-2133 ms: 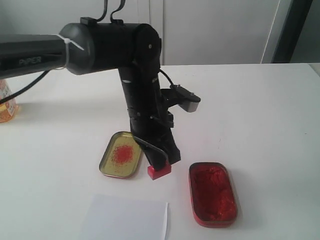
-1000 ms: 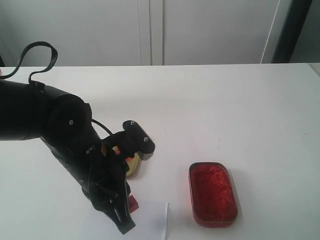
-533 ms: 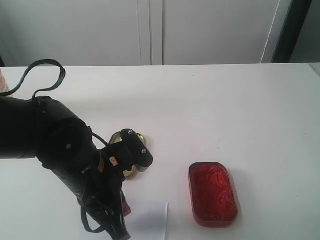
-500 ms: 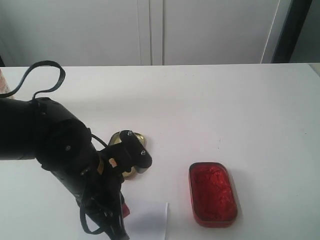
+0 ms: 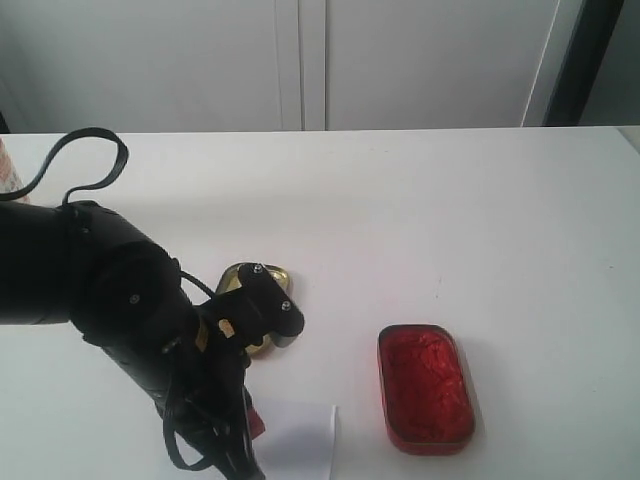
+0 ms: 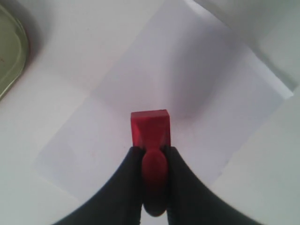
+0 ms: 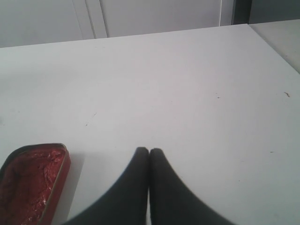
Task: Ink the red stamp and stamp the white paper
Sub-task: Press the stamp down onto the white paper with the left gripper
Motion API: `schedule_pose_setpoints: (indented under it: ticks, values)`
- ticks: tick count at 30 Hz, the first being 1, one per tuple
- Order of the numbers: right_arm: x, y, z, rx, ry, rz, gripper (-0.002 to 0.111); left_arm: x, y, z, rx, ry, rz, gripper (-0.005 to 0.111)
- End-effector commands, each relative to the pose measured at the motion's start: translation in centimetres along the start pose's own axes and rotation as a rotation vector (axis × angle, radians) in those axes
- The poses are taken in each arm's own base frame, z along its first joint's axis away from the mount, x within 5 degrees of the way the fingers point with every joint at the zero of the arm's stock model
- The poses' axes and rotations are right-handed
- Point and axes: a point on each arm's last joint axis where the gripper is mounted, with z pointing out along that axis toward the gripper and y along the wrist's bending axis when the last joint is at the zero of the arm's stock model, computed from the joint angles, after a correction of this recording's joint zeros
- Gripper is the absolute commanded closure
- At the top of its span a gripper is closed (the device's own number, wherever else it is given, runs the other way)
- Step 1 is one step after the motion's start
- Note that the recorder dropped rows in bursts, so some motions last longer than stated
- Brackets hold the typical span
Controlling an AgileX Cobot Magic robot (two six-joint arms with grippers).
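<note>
The red stamp point(image 6: 150, 129) is clamped by its handle in my left gripper point(image 6: 152, 152), its square base over the middle of the white paper point(image 6: 197, 84). From the exterior view only a sliver of the stamp point(image 5: 257, 423) shows beside the black left arm, at the left part of the paper point(image 5: 300, 445) near the table's front edge. I cannot tell whether the base touches the sheet. My right gripper point(image 7: 149, 152) is shut with nothing in it, hovering over bare table beside the red ink tin point(image 7: 33, 180); it is out of the exterior view.
The oblong red ink tin point(image 5: 424, 387) lies right of the paper. The gold tin point(image 5: 255, 285) sits just behind the left arm, mostly hidden; its rim point(image 6: 11, 56) shows in the left wrist view. A black cable point(image 5: 90, 150) loops above the left arm.
The left arm has carried the stamp from beside the gold tin down and forward onto the paper. In the last half second it has barely shifted.
</note>
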Motion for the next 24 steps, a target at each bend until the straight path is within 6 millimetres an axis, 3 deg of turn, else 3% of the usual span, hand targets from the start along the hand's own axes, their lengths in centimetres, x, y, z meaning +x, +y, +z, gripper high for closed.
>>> schedule_pose_setpoints:
  ticks: [1,15,24]
  values:
    - [0.0,0.0,0.0,0.001,-0.014,0.005,0.108,-0.2,-0.3,0.0,0.007,-0.027,-0.005,0.107]
    - [0.0,0.0,0.0,0.001,-0.014,0.005,0.108,-0.2,-0.2,0.9,0.009,-0.007,0.006,0.107]
    - [0.0,0.0,0.0,0.001,-0.014,0.005,0.108,0.9,-0.2,5.4,0.04,0.168,0.007,0.107]
